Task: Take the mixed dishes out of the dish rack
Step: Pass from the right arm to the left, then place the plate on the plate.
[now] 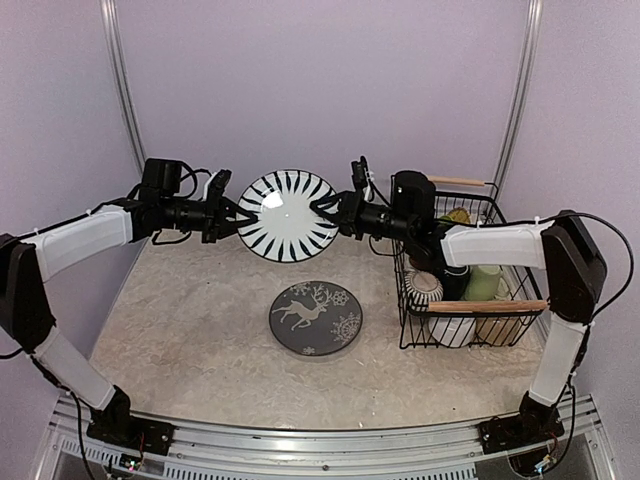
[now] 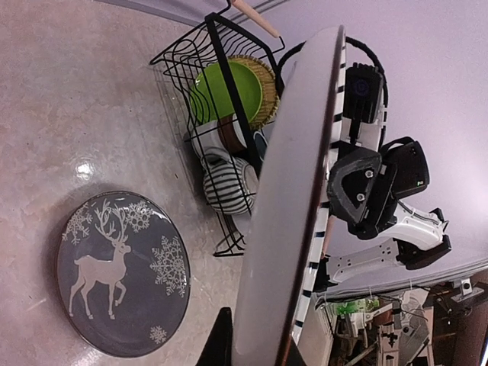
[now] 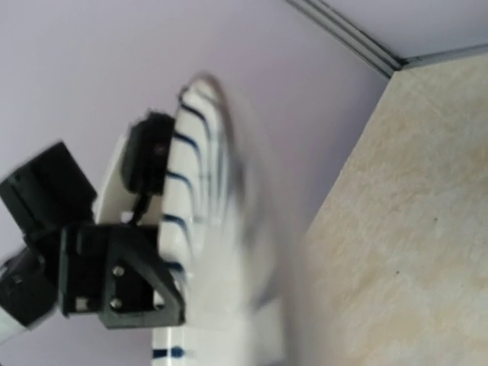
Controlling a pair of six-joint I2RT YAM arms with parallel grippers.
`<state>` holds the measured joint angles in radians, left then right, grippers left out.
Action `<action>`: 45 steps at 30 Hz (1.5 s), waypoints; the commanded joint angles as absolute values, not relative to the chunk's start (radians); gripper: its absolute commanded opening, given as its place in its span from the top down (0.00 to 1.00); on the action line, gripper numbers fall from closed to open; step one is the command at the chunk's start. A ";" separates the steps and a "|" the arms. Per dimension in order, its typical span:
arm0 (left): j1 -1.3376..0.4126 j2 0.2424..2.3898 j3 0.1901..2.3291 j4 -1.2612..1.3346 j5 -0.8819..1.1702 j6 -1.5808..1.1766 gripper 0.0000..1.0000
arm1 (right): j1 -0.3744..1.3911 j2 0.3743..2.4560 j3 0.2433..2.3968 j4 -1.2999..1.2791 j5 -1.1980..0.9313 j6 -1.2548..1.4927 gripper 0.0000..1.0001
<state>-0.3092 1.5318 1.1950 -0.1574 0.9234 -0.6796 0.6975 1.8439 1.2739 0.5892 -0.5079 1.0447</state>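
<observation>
A black-and-white striped plate [image 1: 287, 215] hangs upright above the table between both arms. My left gripper [image 1: 240, 215] is shut on its left rim; in the left wrist view the plate [image 2: 290, 213] stands edge-on between the dark fingertips [image 2: 217, 343]. My right gripper [image 1: 328, 208] is at the plate's right rim. The right wrist view is blurred, so its jaws do not show around the plate [image 3: 206, 229]. The dish rack [image 1: 487, 306] stands at the right, holding a lime-green plate [image 2: 229, 91], a striped cup [image 1: 425, 288] and a pale green mug [image 1: 485, 282].
A dark plate with a white deer and snowflakes [image 1: 315, 318] lies flat on the table in front of the held plate, left of the rack. Lilac walls close the back and both sides. The arm bases stand on a rail along the near edge.
</observation>
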 commanded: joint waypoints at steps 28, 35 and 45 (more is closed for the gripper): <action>-0.459 1.752 1.221 -0.310 0.856 -0.778 1.00 | 0.601 1.224 1.043 0.100 0.135 0.639 0.00; -0.479 1.831 1.241 -0.327 0.880 -0.781 1.00 | 0.602 1.228 1.035 0.118 0.108 0.629 0.00; -0.489 1.895 1.253 -0.329 0.893 -0.799 1.00 | 0.601 1.247 1.038 0.130 0.095 0.628 0.00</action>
